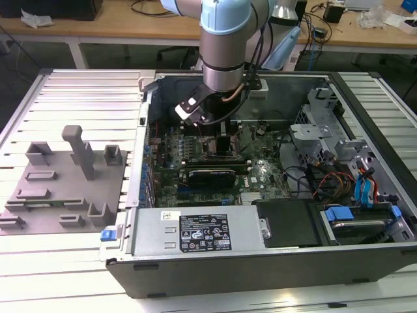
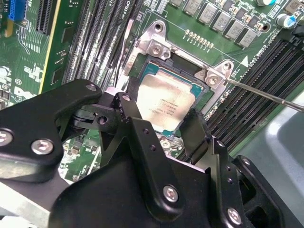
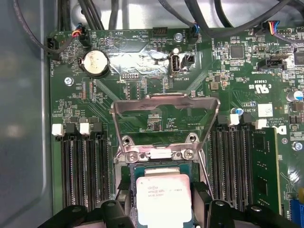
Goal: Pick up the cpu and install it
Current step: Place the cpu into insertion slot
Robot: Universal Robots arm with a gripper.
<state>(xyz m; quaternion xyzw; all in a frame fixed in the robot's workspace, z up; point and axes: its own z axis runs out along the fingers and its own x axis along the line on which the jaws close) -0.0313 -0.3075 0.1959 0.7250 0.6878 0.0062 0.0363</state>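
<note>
Cpu [image 2: 164, 102] sits in socket [image 2: 156, 47] in both wrist views; tray [image 1: 71, 184], exterior view.

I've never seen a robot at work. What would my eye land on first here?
The pale blue arm reaches down into an open computer case in the exterior view. In both wrist views the silvery cpu lies in its socket, the black pincer straddling it, the metal frame flipped up.
</note>
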